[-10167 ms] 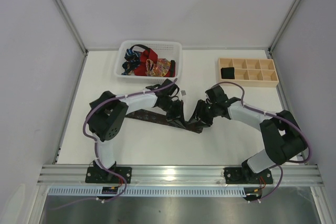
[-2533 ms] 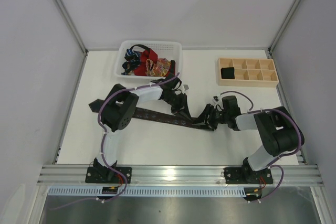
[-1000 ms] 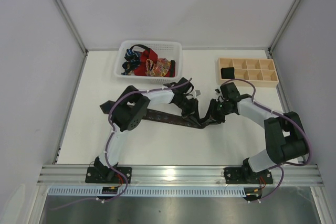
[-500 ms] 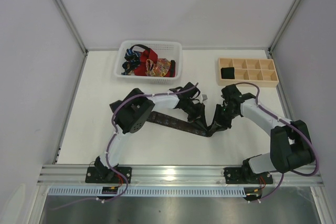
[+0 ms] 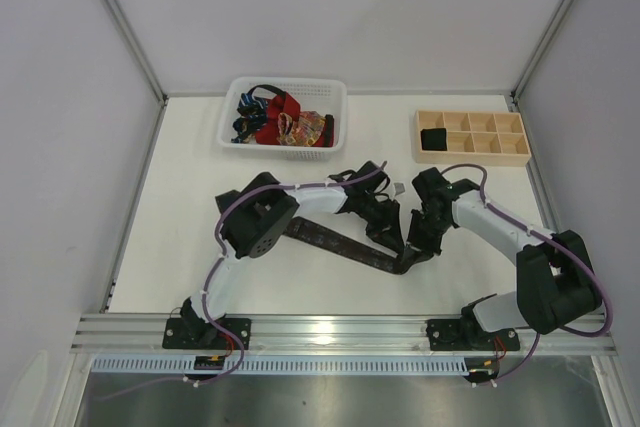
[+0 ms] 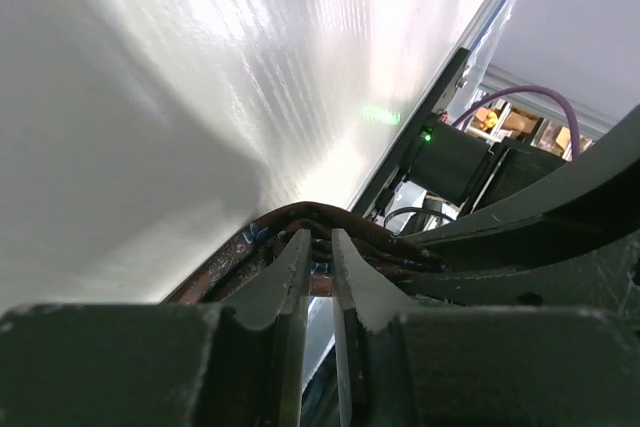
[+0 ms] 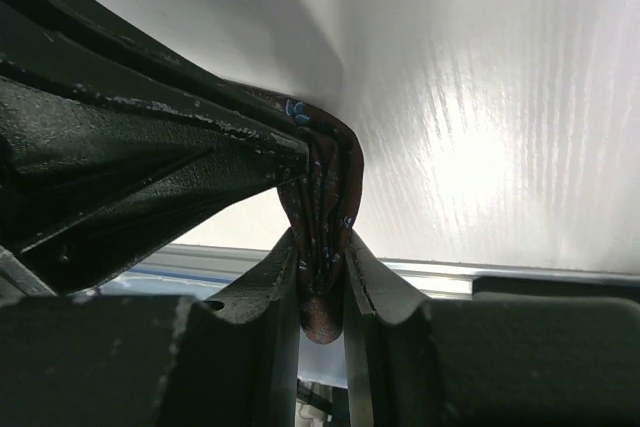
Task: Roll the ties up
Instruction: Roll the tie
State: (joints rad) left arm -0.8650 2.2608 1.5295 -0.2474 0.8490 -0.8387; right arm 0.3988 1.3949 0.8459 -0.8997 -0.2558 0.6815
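Fabric necktie (image 5: 335, 242), dark brown-black, long and narrow, finely patterned, flat on white bench (image 5: 180, 197). Slanted from just beside left arm's elbow down toward near right. Right-hand end bent upward and bunched between two pincers.

Left pincer (image 5: 388, 235) reaching in from left, fingers (image 6: 288, 287) drawn to narrow slit. Clenched on brown folds of necktie gathered at their tips, as far as wrist view tells.

Right pincer (image 5: 420, 247) reaching in from right, clenched on necktie. In wrist view, strip of blue-flecked brown fabric squeezed between both fingers (image 7: 275, 277), arching up and over beyond tips.

Both pincers very close together, low over bench, on near side of middle.

Back of bench, just left of middle: white plastic mesh basket (image 5: 285, 80), rectangular, holding tangled heap of other ties: red tie (image 5: 275, 119), blue tie (image 5: 244, 125), orange-patterned tie (image 5: 306, 128).

Far right of bench: pale wooden tray (image 5: 470, 159) with square compartments, well apart from basket. Small black roll (image 5: 433, 137) in its left-end compartment.
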